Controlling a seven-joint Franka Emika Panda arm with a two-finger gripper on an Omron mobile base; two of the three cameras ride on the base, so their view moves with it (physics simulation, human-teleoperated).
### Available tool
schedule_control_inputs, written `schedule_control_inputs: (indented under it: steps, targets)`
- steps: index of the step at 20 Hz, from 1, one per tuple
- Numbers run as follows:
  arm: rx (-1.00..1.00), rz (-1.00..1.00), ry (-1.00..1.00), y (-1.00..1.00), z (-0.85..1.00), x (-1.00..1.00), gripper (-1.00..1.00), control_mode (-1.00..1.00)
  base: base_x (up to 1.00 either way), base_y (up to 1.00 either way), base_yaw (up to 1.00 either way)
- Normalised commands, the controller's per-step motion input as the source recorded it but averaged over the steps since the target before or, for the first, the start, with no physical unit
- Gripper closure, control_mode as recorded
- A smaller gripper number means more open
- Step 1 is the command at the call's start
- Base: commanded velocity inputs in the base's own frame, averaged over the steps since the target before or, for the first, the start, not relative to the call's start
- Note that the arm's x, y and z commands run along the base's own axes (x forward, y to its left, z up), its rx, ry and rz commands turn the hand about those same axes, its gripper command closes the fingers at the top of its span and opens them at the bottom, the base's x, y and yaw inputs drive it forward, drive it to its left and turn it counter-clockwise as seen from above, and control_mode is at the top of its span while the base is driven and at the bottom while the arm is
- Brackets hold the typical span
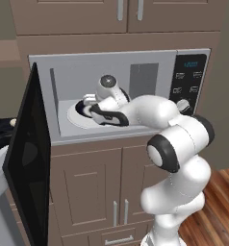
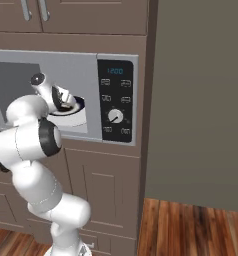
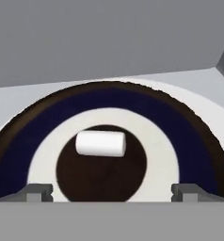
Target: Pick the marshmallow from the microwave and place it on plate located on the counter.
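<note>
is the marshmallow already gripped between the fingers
No, the marshmallow lies free on the dish's dark centre, with the fingers wide apart short of it.

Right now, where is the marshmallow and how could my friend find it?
Look inside the open microwave, where a round dish with a dark navy ring sits on the white turntable. On the dish's brown centre lies the marshmallow, a small white cylinder on its side. It is the one pale lump on that dark spot.
</note>
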Motion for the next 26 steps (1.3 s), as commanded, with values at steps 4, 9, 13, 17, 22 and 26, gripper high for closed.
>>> schedule_control_inputs:
  steps: [4,9,13,17,22,26]
  targets:
    - [-0.01,0.00,0.00,0.00,-0.30,0.13,-1.00,-1.00,0.00,0.00,0.00]
    - [-0.01,0.00,0.00,0.00,-0.17,0.13,-1.00,-1.00,0.00,0.00,0.00]
    - [0.00,0.00,0.00,0.00,0.00,0.24,-1.00,-1.00,0.00,0.00,0.00]
    - [0.00,0.00,0.00,0.00,0.00,0.19,-1.00,-1.00,0.00,0.00,0.00]
    - [0.00,0.00,0.00,0.00,-0.03,0.14,-1.00,-1.00,0.00,0.00,0.00]
    - [0.00,0.00,0.00,0.02,-0.10,0.14,-1.00,-1.00,0.00,0.00,0.00]
